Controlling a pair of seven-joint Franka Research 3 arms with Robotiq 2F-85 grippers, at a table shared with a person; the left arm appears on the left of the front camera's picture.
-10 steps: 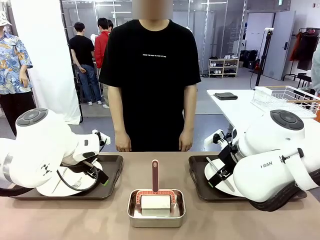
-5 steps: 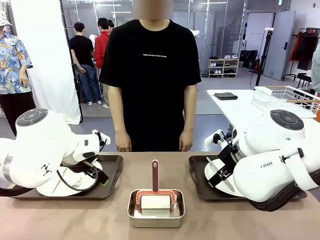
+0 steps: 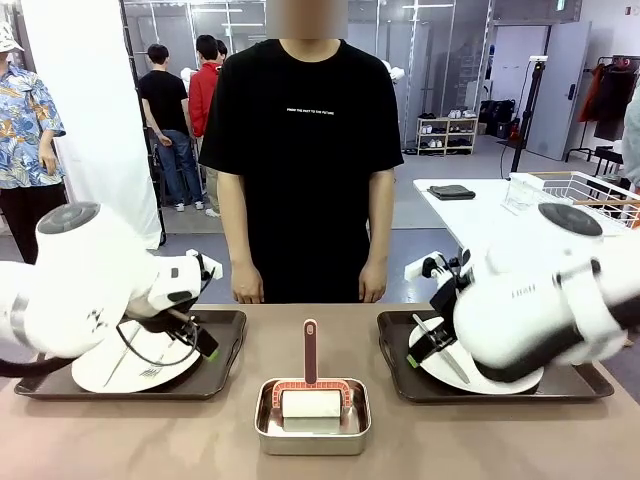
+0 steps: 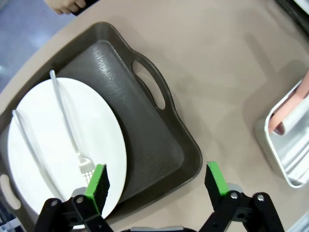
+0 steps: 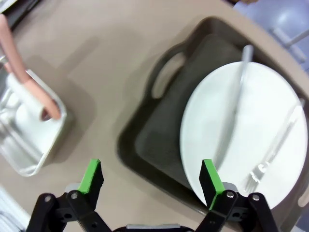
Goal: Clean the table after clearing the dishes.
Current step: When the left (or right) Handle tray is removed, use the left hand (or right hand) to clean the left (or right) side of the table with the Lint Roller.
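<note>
The table (image 3: pixel 470 440) top is smooth and matt, beige-brown. The tray (image 4: pixel 120 77) looks like dark plastic, its floor pebbled (the rim is smoother). The plate (image 4: pixel 104 130) is glossy white and the fork (image 4: pixel 68 121) is pale metal. The pan (image 3: pixel 312 445) is shiny steel, and the handle (image 3: pixel 310 350) standing in it is matt pink plastic. The green pads (image 4: pixel 218 178) look rubbery.

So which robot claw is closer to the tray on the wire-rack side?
The right. The right gripper hangs open over the inner end of that tray, near its handle. The left gripper is over the other tray, beyond the steel pan.
</note>
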